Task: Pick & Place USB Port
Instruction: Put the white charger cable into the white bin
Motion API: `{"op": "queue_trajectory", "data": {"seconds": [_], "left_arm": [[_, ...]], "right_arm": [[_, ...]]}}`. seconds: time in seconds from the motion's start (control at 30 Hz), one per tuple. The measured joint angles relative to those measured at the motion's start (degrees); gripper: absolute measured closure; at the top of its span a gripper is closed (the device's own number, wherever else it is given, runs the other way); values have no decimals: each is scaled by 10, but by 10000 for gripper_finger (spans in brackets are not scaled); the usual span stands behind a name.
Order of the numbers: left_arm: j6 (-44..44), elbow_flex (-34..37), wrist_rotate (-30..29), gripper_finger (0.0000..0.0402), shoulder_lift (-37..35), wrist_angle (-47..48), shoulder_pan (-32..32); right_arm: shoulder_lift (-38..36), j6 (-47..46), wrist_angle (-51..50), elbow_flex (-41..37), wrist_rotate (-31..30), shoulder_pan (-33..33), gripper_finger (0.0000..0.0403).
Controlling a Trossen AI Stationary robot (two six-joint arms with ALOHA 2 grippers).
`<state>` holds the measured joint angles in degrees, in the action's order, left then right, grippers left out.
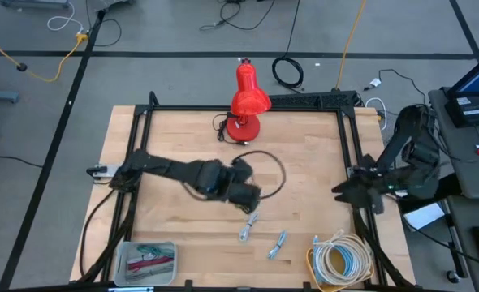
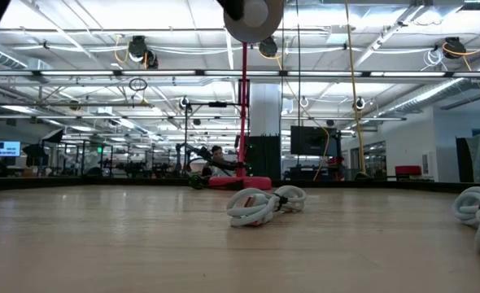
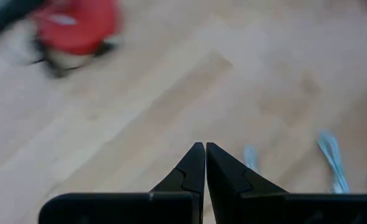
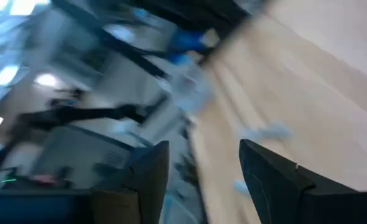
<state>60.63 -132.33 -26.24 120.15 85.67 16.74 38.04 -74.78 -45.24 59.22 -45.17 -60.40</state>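
Two small white-and-blue USB cable pieces lie flat on the wooden table, one closer to my left gripper, the other beside it. In the left wrist view they show blurred. In the low view a pale bundle rests on the tabletop. My left gripper hovers over the table's middle, just on the far side of the nearer piece, fingers shut and holding nothing. My right gripper moves fast at the table's right edge, open and holding nothing.
A red desk lamp stands at the far middle, its black cord bunched beside its base. A coil of white and light blue cables lies at the near right corner. A clear tray sits at the near left.
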Motion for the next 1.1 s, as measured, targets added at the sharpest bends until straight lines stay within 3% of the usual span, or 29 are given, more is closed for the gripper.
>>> {"op": "queue_trajectory", "data": {"seconds": [0.13, 0.27, 0.43, 0.7, 1.1], "left_arm": [[-142, 23, 130, 385, 19, -88, -26], [-166, 60, 208, 376, 61, -107, -22], [-128, 108, 246, 316, 112, -107, -13], [-100, 122, 278, 188, 154, -202, -16], [-42, 183, 266, 175, 156, -277, -15]], "right_arm": [[34, 202, 176, 23, 0, 16, 216], [69, 313, 284, 24, 3, 16, 216], [101, 288, 254, 23, 4, 15, 216], [130, 244, 227, 23, 3, 16, 216], [147, 232, 244, 23, 2, 15, 216]]}}
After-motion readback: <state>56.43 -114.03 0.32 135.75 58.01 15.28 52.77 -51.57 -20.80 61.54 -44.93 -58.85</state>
